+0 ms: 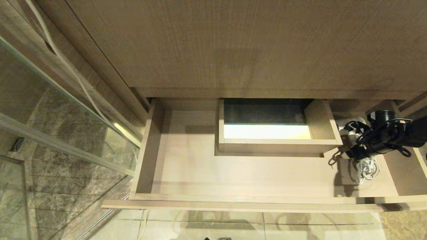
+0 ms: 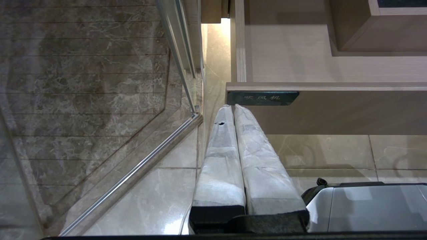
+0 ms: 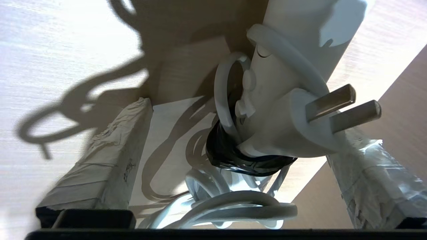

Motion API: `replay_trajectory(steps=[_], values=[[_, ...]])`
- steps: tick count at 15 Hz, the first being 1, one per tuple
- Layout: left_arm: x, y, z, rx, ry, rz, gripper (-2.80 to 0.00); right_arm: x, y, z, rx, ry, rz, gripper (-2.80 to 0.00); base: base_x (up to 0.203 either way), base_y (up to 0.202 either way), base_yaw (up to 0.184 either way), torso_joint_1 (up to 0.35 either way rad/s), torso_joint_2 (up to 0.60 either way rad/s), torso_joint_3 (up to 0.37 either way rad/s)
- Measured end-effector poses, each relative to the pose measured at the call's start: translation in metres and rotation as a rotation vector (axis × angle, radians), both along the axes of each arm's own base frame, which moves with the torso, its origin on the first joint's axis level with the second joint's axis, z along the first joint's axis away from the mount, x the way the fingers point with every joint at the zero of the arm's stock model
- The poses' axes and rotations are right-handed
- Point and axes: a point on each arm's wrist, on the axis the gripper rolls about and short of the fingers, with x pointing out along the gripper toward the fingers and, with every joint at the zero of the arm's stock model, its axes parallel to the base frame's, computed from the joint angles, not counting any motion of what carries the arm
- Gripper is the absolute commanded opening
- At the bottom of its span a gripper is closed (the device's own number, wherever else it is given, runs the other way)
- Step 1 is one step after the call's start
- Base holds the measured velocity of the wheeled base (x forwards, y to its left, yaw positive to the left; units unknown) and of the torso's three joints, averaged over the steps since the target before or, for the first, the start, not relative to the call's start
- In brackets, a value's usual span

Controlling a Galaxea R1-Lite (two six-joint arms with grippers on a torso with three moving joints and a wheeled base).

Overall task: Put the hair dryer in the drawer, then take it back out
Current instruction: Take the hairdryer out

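1. Lying in the right part of the pulled-out drawer [image 1: 186, 173], the hair dryer [image 3: 283, 83] rests on the pale drawer floor, just right of the boxed cut-out [image 1: 270, 133].
2. Its white cord [image 1: 366, 168] is coiled on the near side of the arm; the two-pin plug [image 3: 320, 123] sits against the dryer body.
3. The right pincer [image 3: 233, 146] reaches in from the right with fingers spread wide, one on each side of the dryer and cord, gripping nothing.
4. The left pincer [image 2: 233, 110], pads pressed together, hangs outside the drawer's left near corner, above the tiled floor [image 2: 166, 200], below the dark label [image 2: 262, 98].
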Motion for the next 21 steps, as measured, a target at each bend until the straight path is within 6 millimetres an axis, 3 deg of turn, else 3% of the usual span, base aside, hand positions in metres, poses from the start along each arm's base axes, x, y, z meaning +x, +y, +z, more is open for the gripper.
replay_trajectory(steps=[1, 2, 8, 12, 21], values=[[0.0, 0.0, 0.0, 0.0, 0.0, 0.0, -2.8, 0.0, 0.0, -0.002, 0.003, 0.007, 0.0, 0.0, 0.0, 0.0, 0.0, 0.0, 0.0, 0.0], [0.0, 0.0, 0.0, 0.0, 0.0, 0.0, -2.8, 0.0, 0.0, -0.003, 0.006, 0.013, 0.0, -2.8, 0.0, 0.0, 0.0, 0.0, 0.0, 0.0], [0.0, 0.0, 0.0, 0.0, 0.0, 0.0, -2.8, 0.001, 0.0, -0.006, 0.007, 0.019, 0.004, -2.8, 0.0, 0.0, 0.0, 0.0, 0.0, 0.0], [0.0, 0.0, 0.0, 0.0, 0.0, 0.0, -2.8, -0.003, 0.002, 0.006, -0.006, 0.027, 0.022, -2.8, 0.0, 0.0, 0.0, 0.0, 0.0, 0.0], [0.0, 0.0, 0.0, 0.0, 0.0, 0.0, -2.8, -0.036, 0.014, 0.083, -0.118, 0.005, 0.128, -2.8, 0.0, 0.0, 0.0, 0.0, 0.0, 0.0]])
